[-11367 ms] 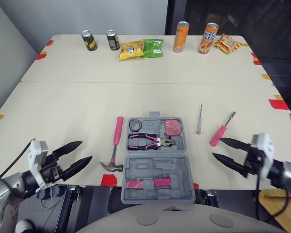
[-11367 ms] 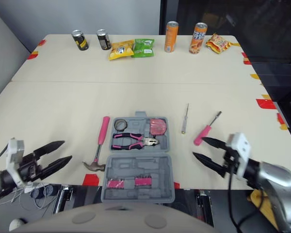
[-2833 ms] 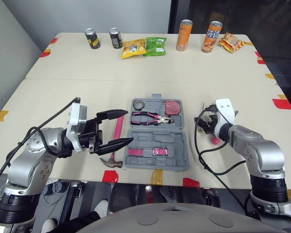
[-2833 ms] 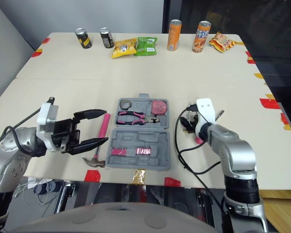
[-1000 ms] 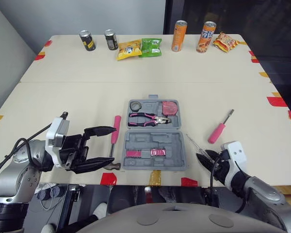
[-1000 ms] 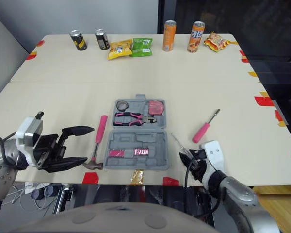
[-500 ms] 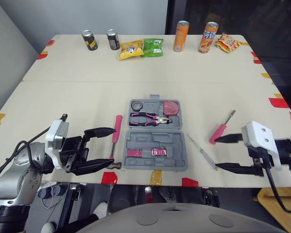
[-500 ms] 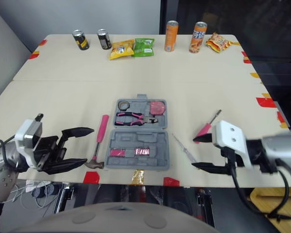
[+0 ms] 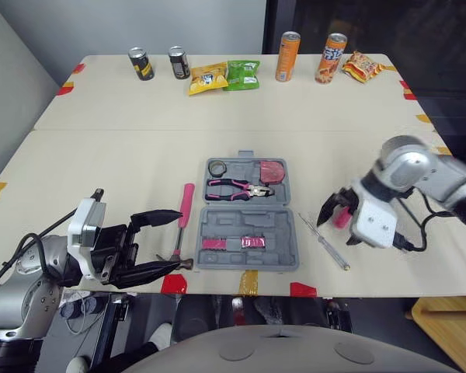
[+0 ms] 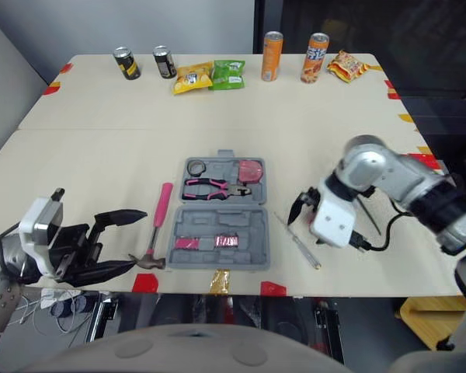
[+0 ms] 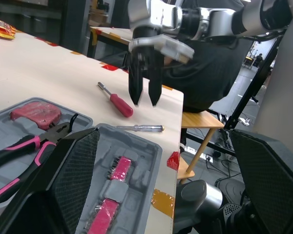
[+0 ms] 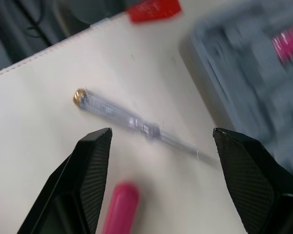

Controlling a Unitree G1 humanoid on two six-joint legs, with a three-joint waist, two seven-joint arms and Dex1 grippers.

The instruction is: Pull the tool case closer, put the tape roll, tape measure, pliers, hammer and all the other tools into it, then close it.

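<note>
Grey tool case point(image 9: 248, 260) lies open and flat near the front edge of the surface point(image 9: 124, 155). Its far half holds a tape roll point(image 9: 219, 167), a pink tape measure point(image 9: 272, 170) and pink-handled pliers point(image 9: 237, 188). A pink-handled hammer point(image 9: 183, 221) lies just left of it. The left claw point(image 9: 182, 239) is spread beside the hammer. The right claw point(image 11: 144, 100) is spread above a pink screwdriver point(image 11: 116, 103).
</note>
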